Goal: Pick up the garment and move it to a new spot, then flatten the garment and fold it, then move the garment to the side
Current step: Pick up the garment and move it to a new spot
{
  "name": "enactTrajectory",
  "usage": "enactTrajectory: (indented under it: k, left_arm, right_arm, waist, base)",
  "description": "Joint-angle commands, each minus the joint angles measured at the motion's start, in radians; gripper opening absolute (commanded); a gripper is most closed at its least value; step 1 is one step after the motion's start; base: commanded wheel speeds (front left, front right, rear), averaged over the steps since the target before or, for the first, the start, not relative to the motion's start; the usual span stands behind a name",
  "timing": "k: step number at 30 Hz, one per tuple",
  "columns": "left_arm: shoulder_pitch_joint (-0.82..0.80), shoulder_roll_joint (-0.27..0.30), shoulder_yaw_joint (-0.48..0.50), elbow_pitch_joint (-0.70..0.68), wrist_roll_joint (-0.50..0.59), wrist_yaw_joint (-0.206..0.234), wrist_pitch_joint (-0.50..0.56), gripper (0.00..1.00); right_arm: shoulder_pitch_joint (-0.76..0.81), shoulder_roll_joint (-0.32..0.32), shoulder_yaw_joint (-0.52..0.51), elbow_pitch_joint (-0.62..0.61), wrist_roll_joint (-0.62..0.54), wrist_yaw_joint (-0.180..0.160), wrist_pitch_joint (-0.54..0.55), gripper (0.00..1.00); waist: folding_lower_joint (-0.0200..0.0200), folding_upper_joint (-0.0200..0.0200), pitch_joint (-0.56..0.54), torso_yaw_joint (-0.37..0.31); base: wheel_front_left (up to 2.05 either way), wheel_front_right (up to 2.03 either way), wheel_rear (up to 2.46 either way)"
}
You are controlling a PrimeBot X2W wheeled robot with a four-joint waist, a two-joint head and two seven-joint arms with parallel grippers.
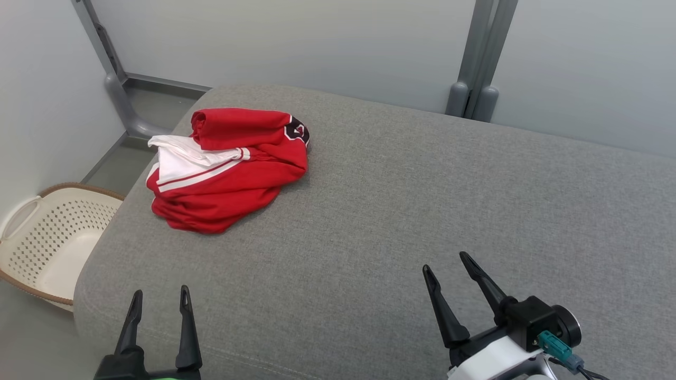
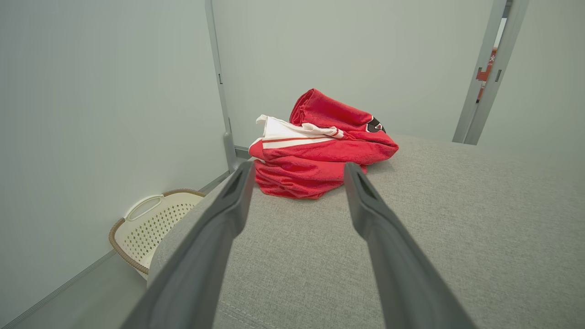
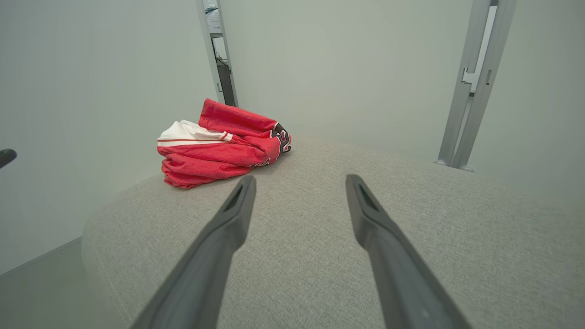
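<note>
Since the garment (image 1: pixel 227 174) lay bunched at the far left, the left gripper (image 1: pixel 161 290) and right gripper (image 1: pixel 444 261), both open and empty, probably needed to grab a thick fold.

Garment (image 1: pixel 227 169): heaped on the bench (image 1: pixel 422 200), at its far left corner, near the left edge. Basket (image 1: pixel 47 237): on the floor (image 1: pixel 31 338), just left of the bench, nearer than the garment. Left end effector (image 1: pixel 161 290): over the bench's near left edge, before the garment and well apart from it. Right end effector (image 1: pixel 444 262): over the near right part. Posts (image 1: pixel 478 58): behind the bench, against the back wall (image 1: pixel 290 37).
</note>
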Motion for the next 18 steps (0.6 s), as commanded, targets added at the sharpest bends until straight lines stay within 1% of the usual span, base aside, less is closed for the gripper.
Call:
enactTrajectory:
  k: [1,10,13,18]
  left_arm:
    - [0.010,0.006,0.005,0.000,0.014,0.000,-0.001,1.00]
    - [0.003,0.005,0.009,-0.008,0.000,0.009,-0.001,1.00]
    - [-0.022,0.005,0.005,-0.023,-0.010,0.021,-0.001,1.00]
    - [-0.083,0.005,0.017,-0.036,-0.022,0.019,-0.001,1.00]
  right_arm:
    - [0.007,-0.004,0.000,0.001,0.002,0.000,-0.003,1.00]
    - [-0.002,-0.004,0.004,-0.003,-0.007,0.000,-0.003,1.00]
    - [-0.018,-0.004,-0.004,-0.006,-0.023,0.000,-0.003,1.00]
    - [-0.050,-0.004,-0.024,-0.013,-0.054,0.000,-0.003,1.00]
  waist:
    - [0.0000,0.0000,0.001,0.007]
    - [0.0000,0.0000,0.022,0.011]
    - [0.0000,0.0000,0.053,0.009]
    - [0.0000,0.0000,0.129,0.000]
  base:
    - [0.00,0.00,0.00]
    - [0.00,0.00,0.00]
    - [0.00,0.00,0.00]
    - [0.00,0.00,0.00]
